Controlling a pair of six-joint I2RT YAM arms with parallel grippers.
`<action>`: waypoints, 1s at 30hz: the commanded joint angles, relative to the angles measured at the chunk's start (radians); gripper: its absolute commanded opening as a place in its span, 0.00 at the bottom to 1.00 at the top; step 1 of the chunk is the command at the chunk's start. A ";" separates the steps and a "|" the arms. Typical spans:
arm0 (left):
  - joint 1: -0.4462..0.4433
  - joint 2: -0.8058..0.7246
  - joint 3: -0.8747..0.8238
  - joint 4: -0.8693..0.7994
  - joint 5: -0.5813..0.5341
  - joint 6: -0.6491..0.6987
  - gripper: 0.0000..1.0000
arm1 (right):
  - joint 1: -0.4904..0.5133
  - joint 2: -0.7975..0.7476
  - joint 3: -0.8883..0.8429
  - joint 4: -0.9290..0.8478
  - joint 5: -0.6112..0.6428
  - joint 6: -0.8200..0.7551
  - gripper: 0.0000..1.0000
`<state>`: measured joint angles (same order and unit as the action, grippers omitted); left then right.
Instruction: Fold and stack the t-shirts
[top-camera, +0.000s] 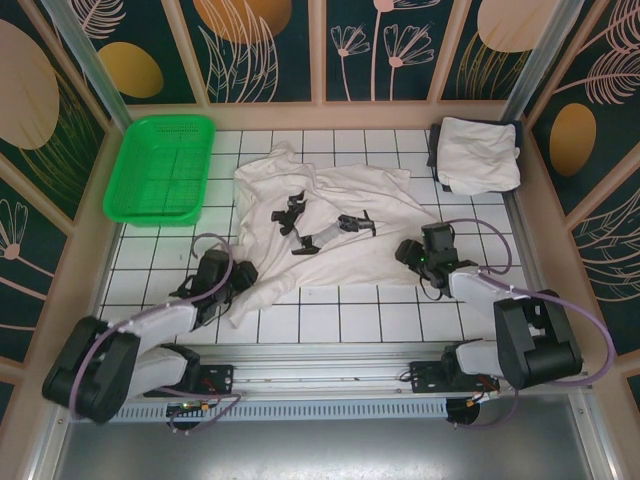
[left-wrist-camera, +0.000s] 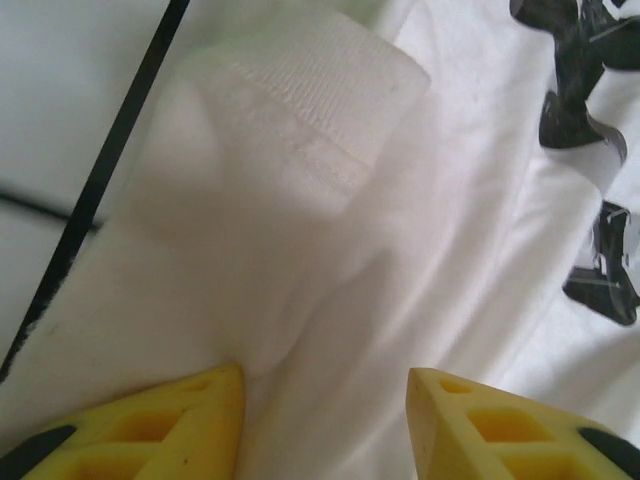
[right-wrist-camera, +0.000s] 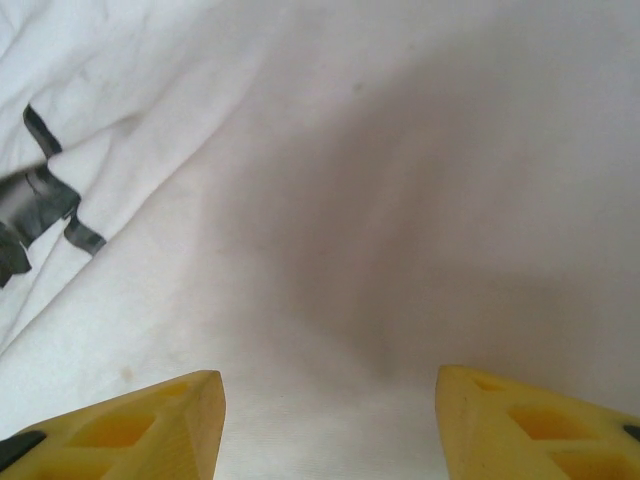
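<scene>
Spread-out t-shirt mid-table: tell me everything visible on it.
The spread t-shirt is off-white soft cloth with a black print on top. It lies unfolded and wrinkled on the white tiled table, a ribbed band showing at its near-left end. The left hand hangs over that end, the right hand over its right side, both with jaws apart.

From the top camera, the light is even and bright from overhead. The table (top-camera: 320, 322) is sharp, with soft shadows beside my arms near its front edge. Through my left wrist the t-shirt (left-wrist-camera: 330, 260) is washed out and slightly blurred. Through my right wrist a broad grey shadow crosses the cloth, and my right gripper (right-wrist-camera: 328, 380) is in focus.
</scene>
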<state>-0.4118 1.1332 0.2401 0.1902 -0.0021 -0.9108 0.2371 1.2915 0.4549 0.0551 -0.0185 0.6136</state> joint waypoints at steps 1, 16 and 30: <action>-0.038 -0.164 -0.071 -0.215 -0.067 -0.137 0.43 | -0.017 -0.035 -0.007 0.003 0.009 0.022 0.58; -0.044 0.029 0.363 -0.285 -0.120 0.089 0.60 | 0.012 0.322 0.594 -0.157 0.162 -0.225 0.55; 0.071 0.765 0.796 -0.215 -0.070 0.187 0.59 | -0.045 0.999 1.278 -0.337 0.089 -0.314 0.25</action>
<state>-0.3588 1.8767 1.0576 -0.0055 -0.0689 -0.7441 0.2241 2.2356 1.6520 -0.1978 0.0769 0.3115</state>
